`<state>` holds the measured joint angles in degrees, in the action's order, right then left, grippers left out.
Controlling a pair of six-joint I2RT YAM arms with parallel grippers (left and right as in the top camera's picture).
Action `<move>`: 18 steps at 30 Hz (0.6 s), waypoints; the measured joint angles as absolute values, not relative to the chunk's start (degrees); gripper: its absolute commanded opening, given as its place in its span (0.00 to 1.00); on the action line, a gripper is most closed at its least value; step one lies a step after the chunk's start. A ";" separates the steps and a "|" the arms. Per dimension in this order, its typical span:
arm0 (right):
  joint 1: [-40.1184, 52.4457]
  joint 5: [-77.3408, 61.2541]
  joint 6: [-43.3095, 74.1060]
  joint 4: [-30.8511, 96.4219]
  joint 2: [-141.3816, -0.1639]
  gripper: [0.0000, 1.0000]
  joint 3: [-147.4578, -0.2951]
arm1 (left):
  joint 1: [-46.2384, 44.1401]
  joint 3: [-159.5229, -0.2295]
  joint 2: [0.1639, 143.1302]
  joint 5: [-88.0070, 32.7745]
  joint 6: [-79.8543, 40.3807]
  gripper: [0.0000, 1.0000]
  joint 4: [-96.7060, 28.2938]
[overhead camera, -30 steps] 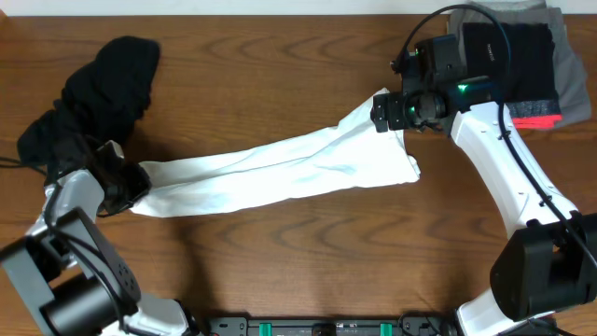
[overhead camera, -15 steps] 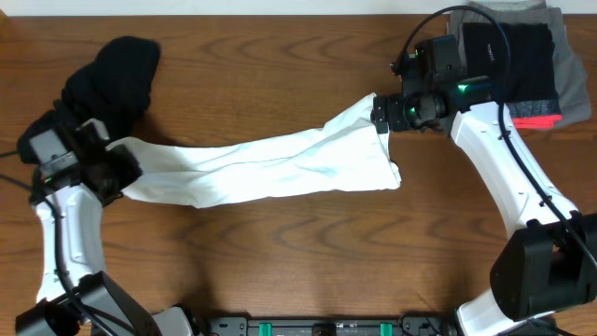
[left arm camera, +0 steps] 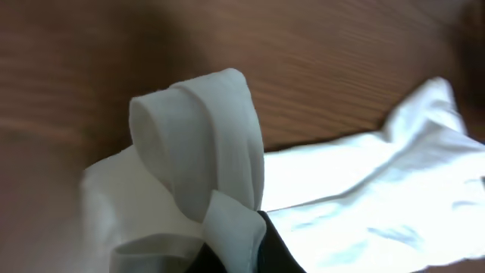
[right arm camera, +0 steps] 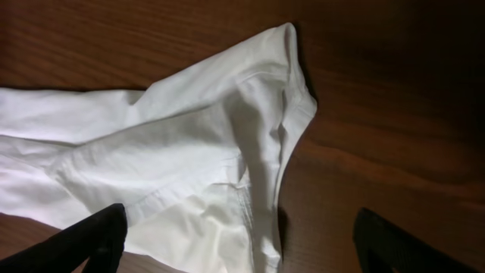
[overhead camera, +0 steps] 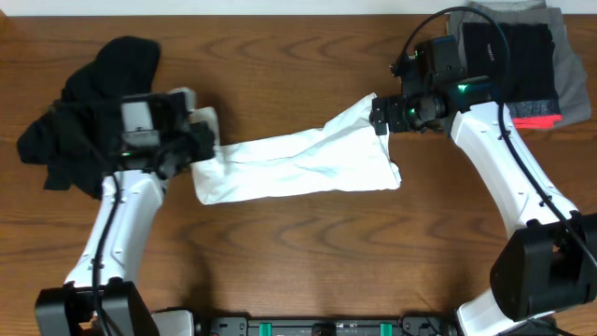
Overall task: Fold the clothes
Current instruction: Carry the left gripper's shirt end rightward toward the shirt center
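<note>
The white T-shirt [overhead camera: 298,163] lies bunched in a long strip across the middle of the table. My left gripper [overhead camera: 203,142] is shut on its left end, which stands up in a rolled loop [left arm camera: 201,144] just ahead of the dark finger [left arm camera: 273,254]. Over the shirt's right end [right arm camera: 227,144] hangs my right gripper [overhead camera: 378,116], open, with its two dark fingertips [right arm camera: 98,239] wide apart and nothing pinched between them. A crumpled black garment [overhead camera: 98,98] sits at the far left, behind the left arm.
A stack of folded dark and grey clothes [overhead camera: 513,61] with a red edge sits at the back right corner, behind the right arm. Bare brown wood [overhead camera: 308,252] runs along the table's front.
My left gripper has carried the shirt's left end to the right, from the far left edge toward the middle, so the strip is shorter. The right arm has stayed put, jaws a little wider.
</note>
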<state>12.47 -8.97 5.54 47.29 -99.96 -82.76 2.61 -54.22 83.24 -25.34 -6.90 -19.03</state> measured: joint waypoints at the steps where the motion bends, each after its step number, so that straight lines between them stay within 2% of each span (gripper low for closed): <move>1: 12.47 -8.97 5.65 47.22 -99.96 0.95 -82.76 | 1.39 -54.22 83.29 -25.36 -7.27 0.06 -18.50; 9: 12.47 -8.99 5.67 47.05 -99.96 0.95 -82.76 | -7.51 -54.22 88.51 -24.71 -9.39 0.06 -14.92; 18: 12.47 -8.99 5.67 47.03 -99.96 0.96 -82.76 | -12.45 -54.22 92.38 -23.99 -11.51 0.06 -12.29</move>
<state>12.47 -8.99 5.67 47.03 -99.96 -82.76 -12.45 -54.22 92.38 -23.99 -11.51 -12.29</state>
